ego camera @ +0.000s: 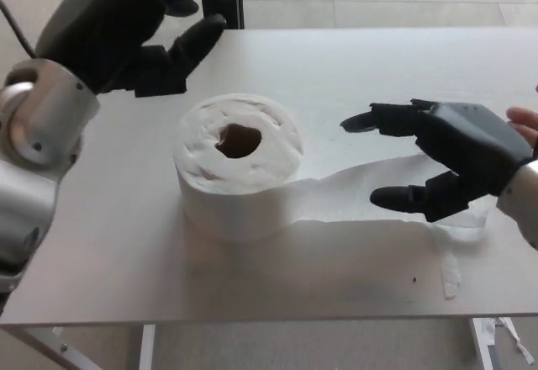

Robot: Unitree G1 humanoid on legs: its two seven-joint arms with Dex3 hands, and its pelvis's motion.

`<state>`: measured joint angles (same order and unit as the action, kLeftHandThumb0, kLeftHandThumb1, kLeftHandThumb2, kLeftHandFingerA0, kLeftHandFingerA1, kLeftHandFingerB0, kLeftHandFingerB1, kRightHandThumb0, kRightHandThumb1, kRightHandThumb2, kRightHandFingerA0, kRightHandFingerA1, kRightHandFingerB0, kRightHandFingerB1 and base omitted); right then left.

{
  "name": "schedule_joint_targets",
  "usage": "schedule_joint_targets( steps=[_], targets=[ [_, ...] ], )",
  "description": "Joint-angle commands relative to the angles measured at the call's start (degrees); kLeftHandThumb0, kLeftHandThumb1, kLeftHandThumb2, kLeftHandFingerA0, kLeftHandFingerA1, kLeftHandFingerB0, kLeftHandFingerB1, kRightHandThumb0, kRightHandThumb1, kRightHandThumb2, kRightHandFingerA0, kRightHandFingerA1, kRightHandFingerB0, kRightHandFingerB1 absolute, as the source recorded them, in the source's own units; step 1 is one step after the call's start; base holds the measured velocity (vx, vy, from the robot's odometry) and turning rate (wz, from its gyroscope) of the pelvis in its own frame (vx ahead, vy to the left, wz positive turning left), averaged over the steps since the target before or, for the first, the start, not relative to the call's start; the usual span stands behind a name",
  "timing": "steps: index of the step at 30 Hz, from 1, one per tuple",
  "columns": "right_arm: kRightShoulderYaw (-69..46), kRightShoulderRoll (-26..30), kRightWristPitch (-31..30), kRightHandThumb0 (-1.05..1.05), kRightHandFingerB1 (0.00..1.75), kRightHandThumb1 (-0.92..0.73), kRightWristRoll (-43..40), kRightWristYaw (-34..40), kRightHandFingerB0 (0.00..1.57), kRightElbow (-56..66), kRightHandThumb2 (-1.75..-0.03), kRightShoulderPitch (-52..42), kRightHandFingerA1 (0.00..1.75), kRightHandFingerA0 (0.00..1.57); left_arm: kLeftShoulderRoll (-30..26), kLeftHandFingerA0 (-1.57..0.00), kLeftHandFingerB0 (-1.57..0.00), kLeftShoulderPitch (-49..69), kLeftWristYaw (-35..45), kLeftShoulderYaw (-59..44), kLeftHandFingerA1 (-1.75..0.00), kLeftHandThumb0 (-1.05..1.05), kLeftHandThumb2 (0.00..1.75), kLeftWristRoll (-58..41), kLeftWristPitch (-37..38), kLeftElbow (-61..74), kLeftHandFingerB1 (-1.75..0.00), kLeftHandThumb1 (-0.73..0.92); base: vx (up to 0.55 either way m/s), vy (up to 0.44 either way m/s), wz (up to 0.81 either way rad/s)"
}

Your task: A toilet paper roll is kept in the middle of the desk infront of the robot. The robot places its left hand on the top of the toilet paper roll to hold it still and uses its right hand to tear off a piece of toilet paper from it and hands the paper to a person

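I see the toilet paper roll [239, 166] standing on end near the middle of the white desk [109, 244], its cardboard core facing up at me. A loose tail of paper [370, 198] runs from the roll's base off to my right, lying flat on the desk, with a ragged, partly torn end farthest from the roll and a small scrap [450, 273] just below that end.

My left hand [139, 29] hovers above and behind the roll on its left side, not touching it, fingers spread apart and holding nothing. My right hand [450, 160] hangs over the tail to the right of the roll, thumb and fingers parted with the paper visible beneath the gap; it grips nothing.

A person's fingertips [523, 122] show at the desk's far right edge, just behind my right hand.
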<state>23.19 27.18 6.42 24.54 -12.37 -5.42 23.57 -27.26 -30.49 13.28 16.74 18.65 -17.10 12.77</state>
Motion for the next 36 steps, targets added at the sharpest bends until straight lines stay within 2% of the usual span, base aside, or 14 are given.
schedule_joint_targets(
  steps=[1, 6, 8, 9, 10, 15, 16, 18, 22, 23, 24, 28, 35, 36],
  targets=[
    [7.6, 1.0, -3.4, -0.77, 0.37, -0.67, 16.7, -3.0, 0.35, 3.0, -0.62, 3.2, 0.48, 0.25, 0.9, -0.39, -0.40, -0.7, -3.8, 9.1, -0.61, -0.76, 1.06, 21.5, -7.7, 1.2, -0.54, 0.66, 0.00, 0.000, 0.00],
    [9.2, 1.6, -3.8, -0.77, 0.48, -0.51, 20.3, -1.9, 0.30, 4.3, -0.91, 2.8, 0.55, 0.22, -0.1, -0.46, -0.48, 0.5, -4.8, 12.0, -0.55, -0.72, 0.64, 25.1, -5.7, -0.4, -0.42, 0.79, 0.00, 0.000, 0.00],
    [10.5, 1.9, -4.2, -0.78, 0.37, -0.69, 22.3, -1.7, 0.35, 3.2, -0.61, 3.4, 0.49, 0.24, -0.6, -0.38, -0.37, 0.9, -4.5, 13.3, -0.61, -0.76, 1.09, 26.7, -5.7, -1.4, -0.53, 0.69, 0.00, 0.000, 0.00],
    [10.9, 1.8, -4.8, -0.78, 0.38, -0.67, 23.0, -1.6, 0.35, 2.8, -0.61, 3.4, 0.50, 0.25, -1.0, -0.39, -0.43, 0.9, -3.5, 14.0, -0.53, -0.74, 0.65, 27.6, -6.1, -1.6, -0.40, 0.83, 0.00, 0.000, 0.00],
    [11.2, 1.5, -5.4, -0.79, 0.38, -0.67, 23.4, -1.4, 0.35, 2.5, -0.61, 3.5, 0.50, 0.24, -1.4, -0.32, -0.31, 0.8, -2.1, 14.5, -0.59, -0.70, 1.08, 28.1, -6.8, -1.5, -0.52, 0.66, 0.00, 0.000, 0.00],
    [13.0, 0.7, -9.3, -0.80, 0.38, -0.68, 25.6, -3.9, 0.32, 2.3, -0.61, 4.0, 0.49, 0.22, -1.8, -0.41, -0.38, 1.5, -4.2, 16.3, -0.61, -0.74, 1.07, 30.9, -5.7, -3.7, -0.53, 0.68, 0.00, 0.000, 0.00],
    [13.2, 0.7, -9.5, -0.82, 0.39, -0.68, 26.0, -3.9, 0.31, 2.1, -0.61, 4.1, 0.49, 0.23, -1.9, -0.44, -0.47, 1.6, -4.8, 16.4, -0.53, -0.72, 0.64, 31.0, -5.3, -4.2, -0.41, 0.81, 0.00, 0.000, 0.00],
    [14.2, 0.6, -10.6, -0.82, 0.39, -0.68, 28.5, -3.7, 0.30, 2.2, -0.61, 4.2, 0.50, 0.26, -2.0, -0.39, -0.38, 2.1, -4.4, 16.6, -0.61, -0.66, 1.04, 31.0, -5.6, -4.7, -0.55, 0.63, 0.00, 0.000, 0.00],
    [16.1, 0.8, -12.5, -0.75, 0.36, -0.69, 32.9, -3.8, 0.27, 1.7, -0.62, 4.8, 0.49, 0.31, -2.1, -0.42, -0.43, 3.0, -4.9, 17.1, -0.53, -0.69, 0.65, 31.9, -5.1, -5.9, -0.40, 0.83, 0.00, 0.000, 0.00],
    [16.2, 0.7, -13.4, -0.73, 0.46, -0.54, 33.6, -4.0, 0.19, 1.9, -0.93, 4.7, 0.56, 0.29, -2.1, -0.39, -0.37, 3.5, -4.7, 17.2, -0.61, -0.65, 1.05, 31.9, -5.3, -6.0, -0.55, 0.65, 0.00, 0.000, 0.00],
    [16.2, 0.4, -14.1, -0.69, 0.34, -0.69, 33.9, -3.7, 0.27, 1.8, -0.61, 4.6, 0.50, 0.37, -1.9, -0.42, -0.42, 3.9, -5.6, 17.2, -0.53, -0.69, 0.65, 32.0, -5.0, -6.5, -0.40, 0.82, 0.00, 0.000, 0.00],
    [16.4, -0.3, -14.8, -0.38, 0.43, -0.66, 36.7, 5.2, 0.35, -0.3, -0.65, 3.2, 1.59, 0.80, -1.7, -0.41, -0.42, 6.1, -6.9, 17.4, -0.52, -0.67, 0.65, 32.6, -4.6, -7.9, -0.40, 0.82, 0.00, 0.000, 0.00],
    [15.4, -1.9, -16.0, -0.33, 0.60, -0.47, 38.2, 14.1, 0.46, -2.5, -0.91, 2.0, 1.33, 1.18, -1.1, -0.38, -0.37, 7.8, -8.9, 17.3, -0.62, -0.59, 1.06, 33.7, -3.6, -9.5, -0.56, 0.64, 0.00, 0.000, 0.00],
    [15.2, -2.0, -15.6, -0.29, 0.48, -0.63, 38.5, 16.8, 0.61, -3.4, -0.62, 1.9, 1.70, 0.89, -0.8, -0.41, -0.39, 8.2, -9.9, 17.2, -0.63, -0.64, 1.06, 33.8, -3.2, -10.0, -0.56, 0.67, 0.00, 0.000, 0.00]
  ],
)
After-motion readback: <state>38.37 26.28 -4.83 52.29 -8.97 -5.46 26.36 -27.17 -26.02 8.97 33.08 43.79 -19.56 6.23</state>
